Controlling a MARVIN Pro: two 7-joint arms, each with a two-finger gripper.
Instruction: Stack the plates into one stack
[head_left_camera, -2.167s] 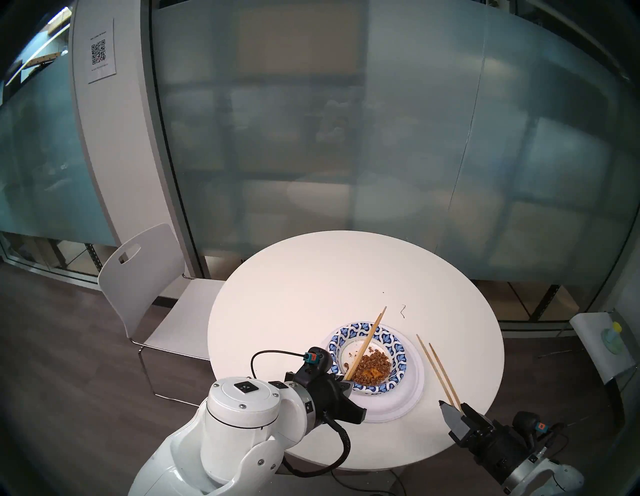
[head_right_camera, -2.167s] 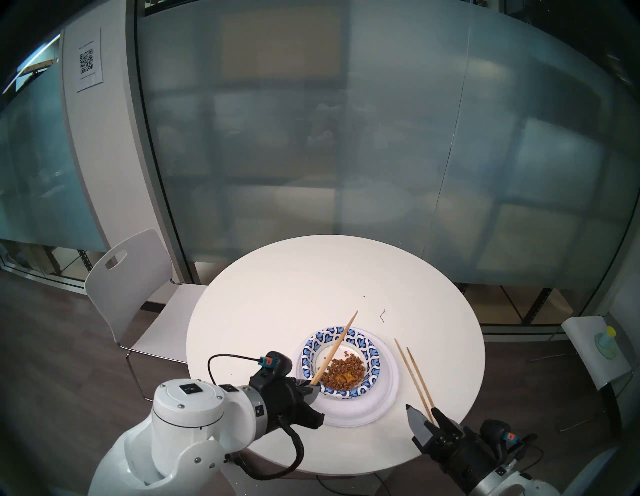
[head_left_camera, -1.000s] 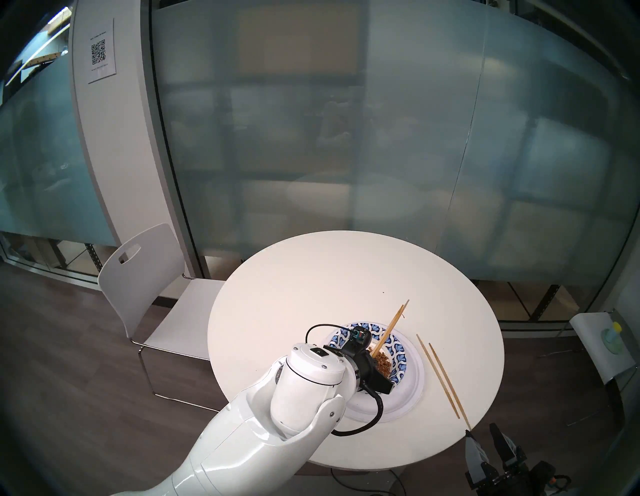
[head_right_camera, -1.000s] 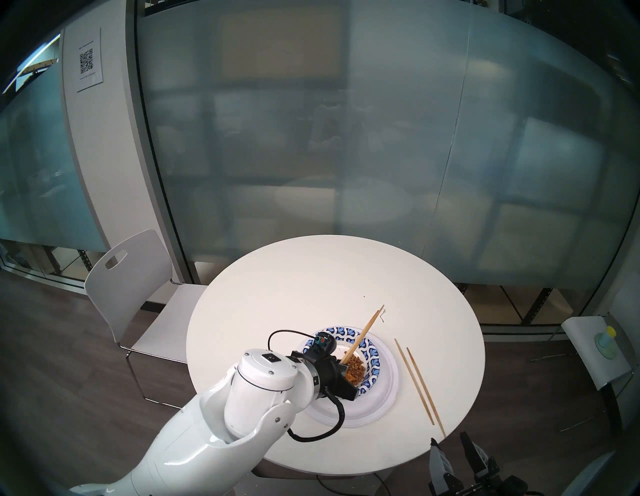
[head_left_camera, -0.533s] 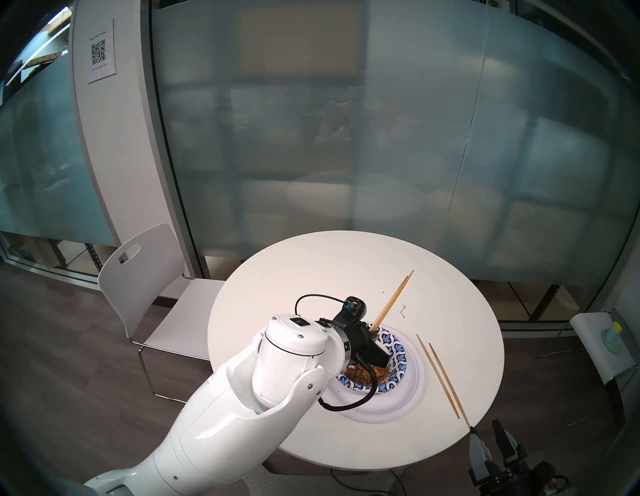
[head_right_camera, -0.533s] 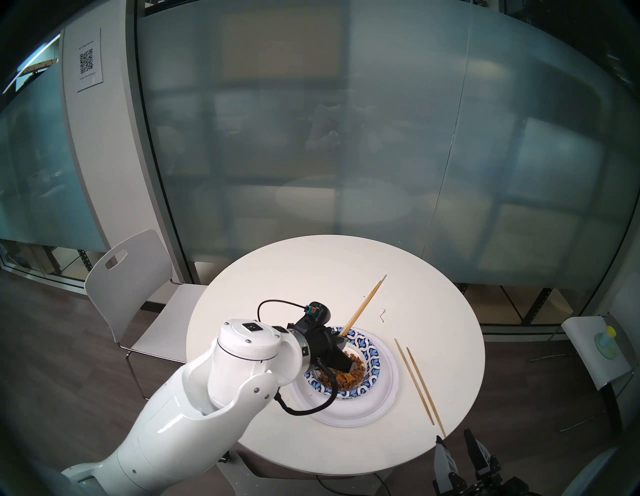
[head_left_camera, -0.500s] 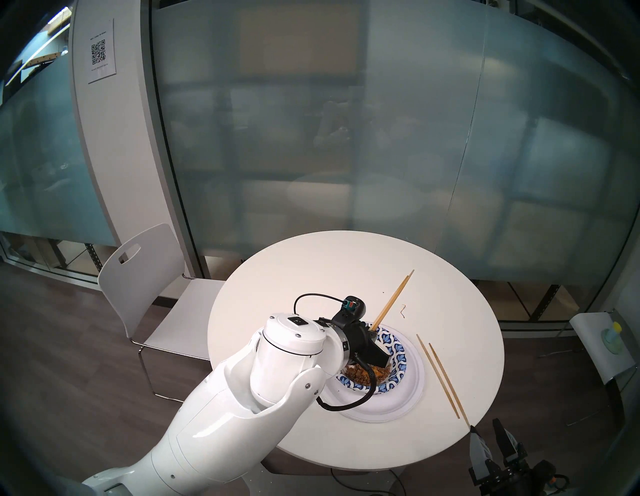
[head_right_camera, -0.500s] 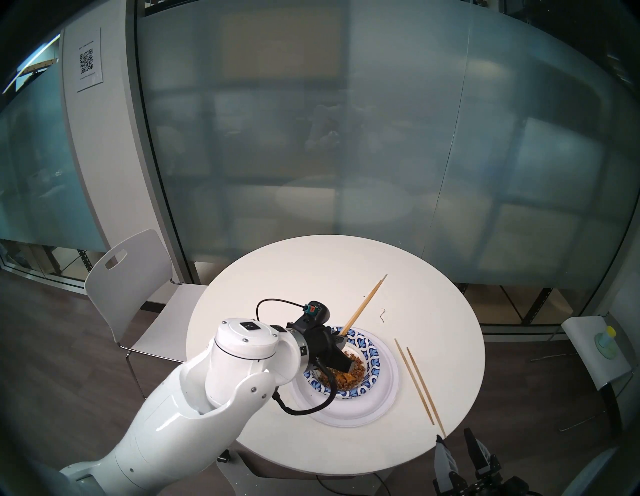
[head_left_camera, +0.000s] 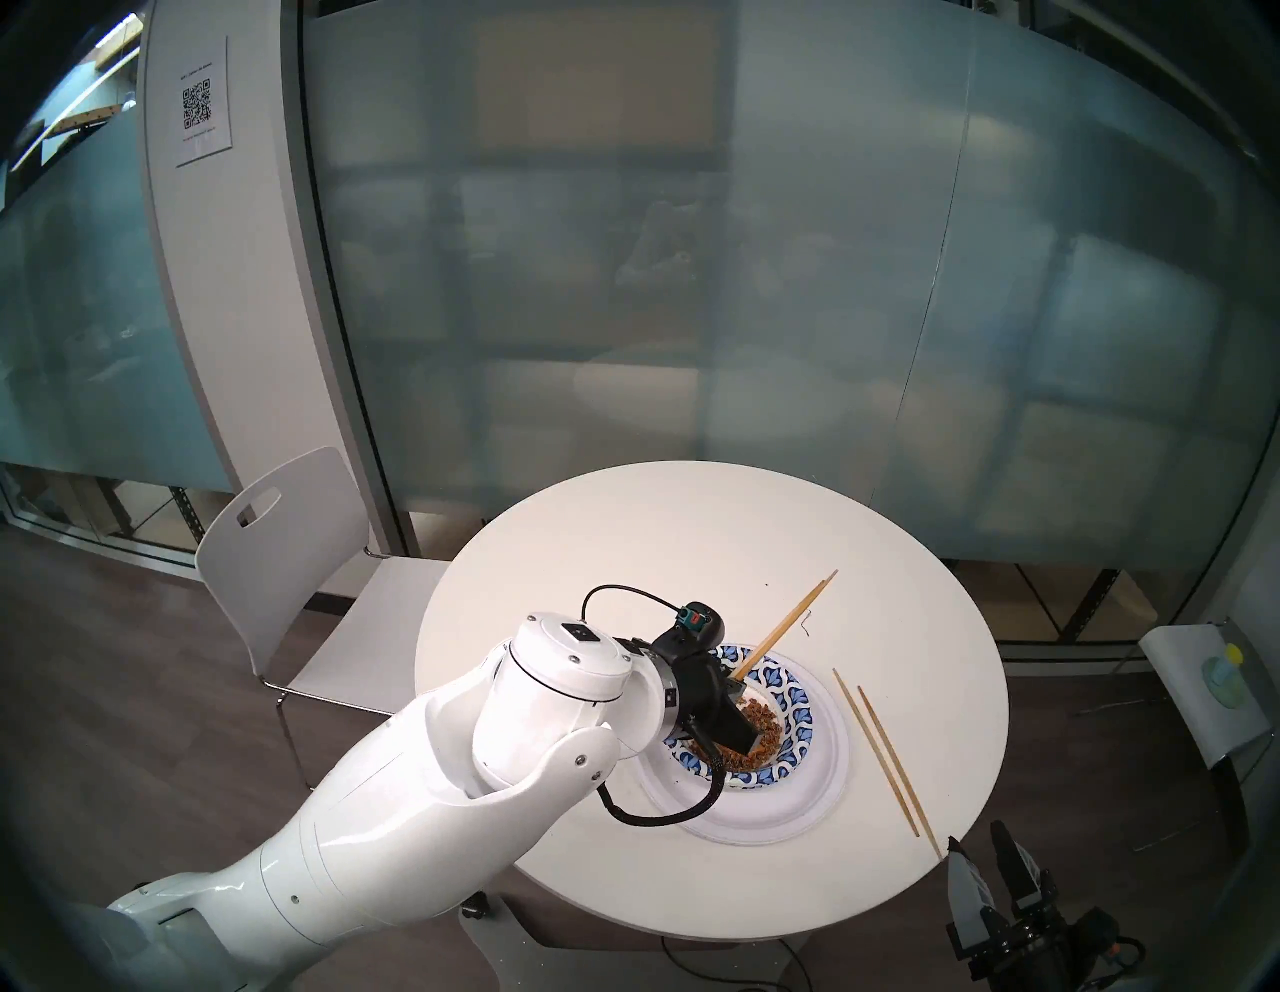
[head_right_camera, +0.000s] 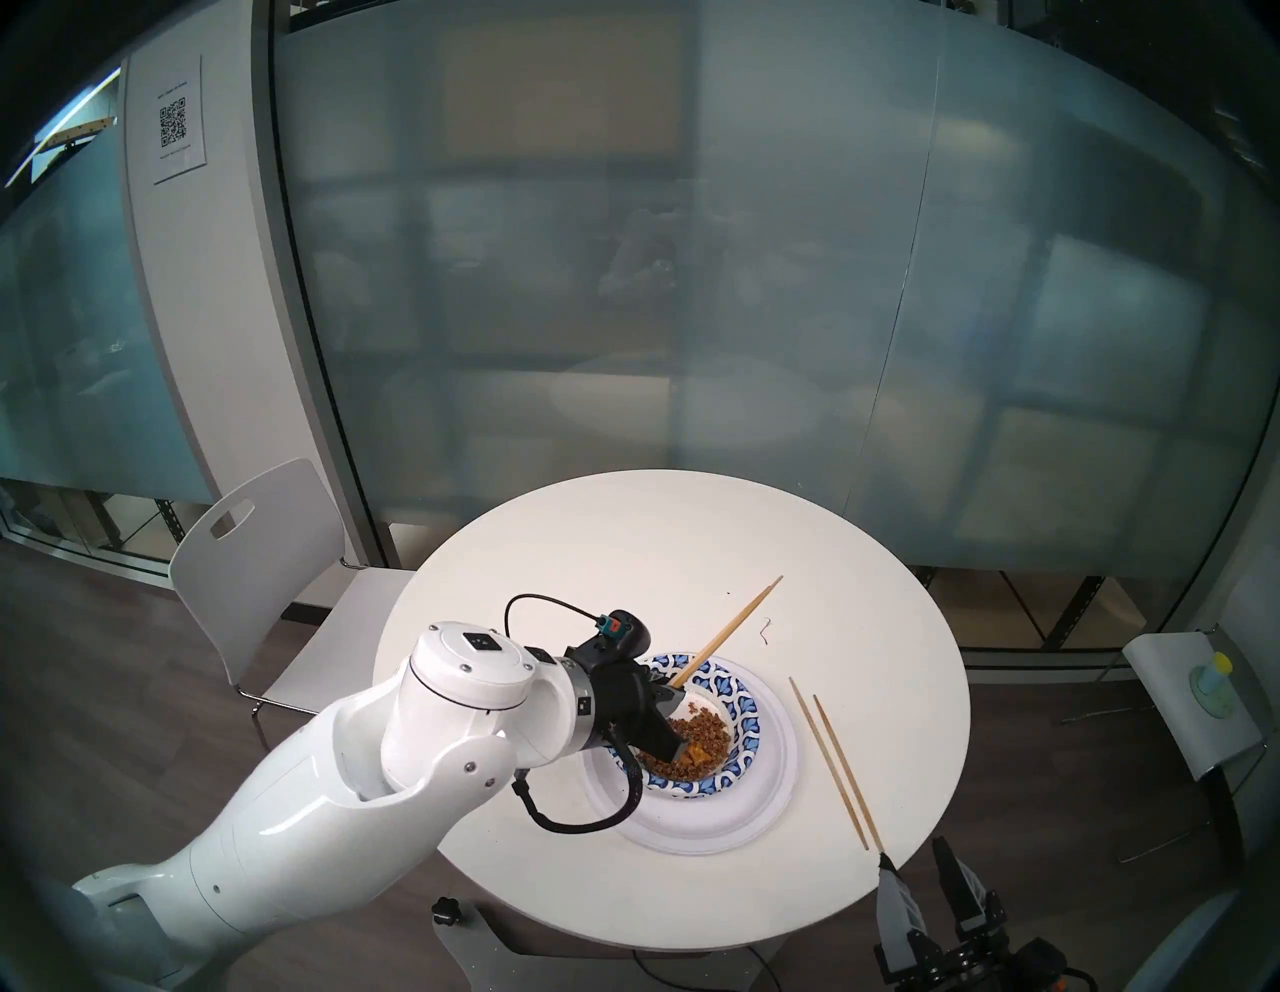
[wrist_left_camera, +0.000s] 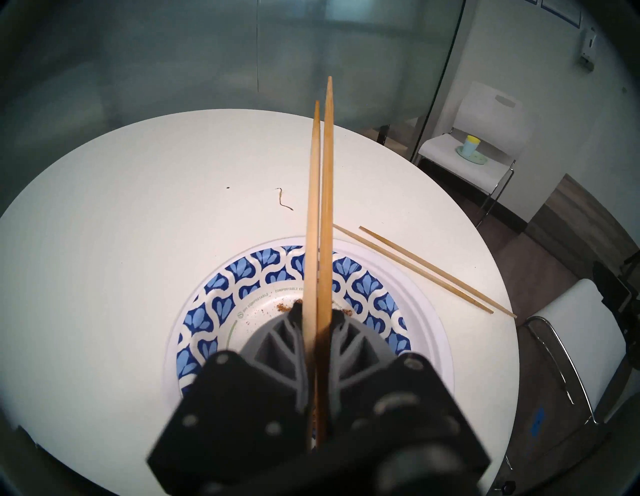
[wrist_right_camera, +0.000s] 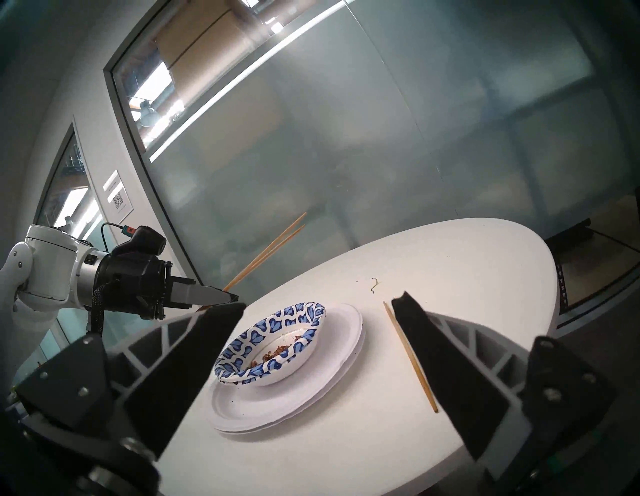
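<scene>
The stack sits right of the table's middle: white plates (head_left_camera: 769, 810) under a blue-patterned dish (head_left_camera: 796, 720) that holds brown food. Whether a second patterned dish nests under it I cannot tell. The stack also shows in the right wrist view (wrist_right_camera: 304, 391). My left gripper (head_left_camera: 738, 686) hovers over the dish's left side, shut on a pair of chopsticks (head_left_camera: 789, 627) that point up and to the far right. The left wrist view shows them clamped between the fingers (wrist_left_camera: 277, 343). My right gripper (head_left_camera: 980, 855) is open and empty, off the table's front right edge.
A second pair of chopsticks (head_left_camera: 880, 748) lies on the round white table (head_left_camera: 623, 554) right of the stack. A small scrap (head_left_camera: 807, 627) lies beyond the dish. A white chair (head_left_camera: 291, 547) stands at the back left, and another with a cup (head_left_camera: 1226, 665) at the right.
My left gripper lifted the chopsticks from the dish's near left rim and carried them up over the dish, then lowered slightly. My right gripper drew back off the table from the lying chopsticks.
</scene>
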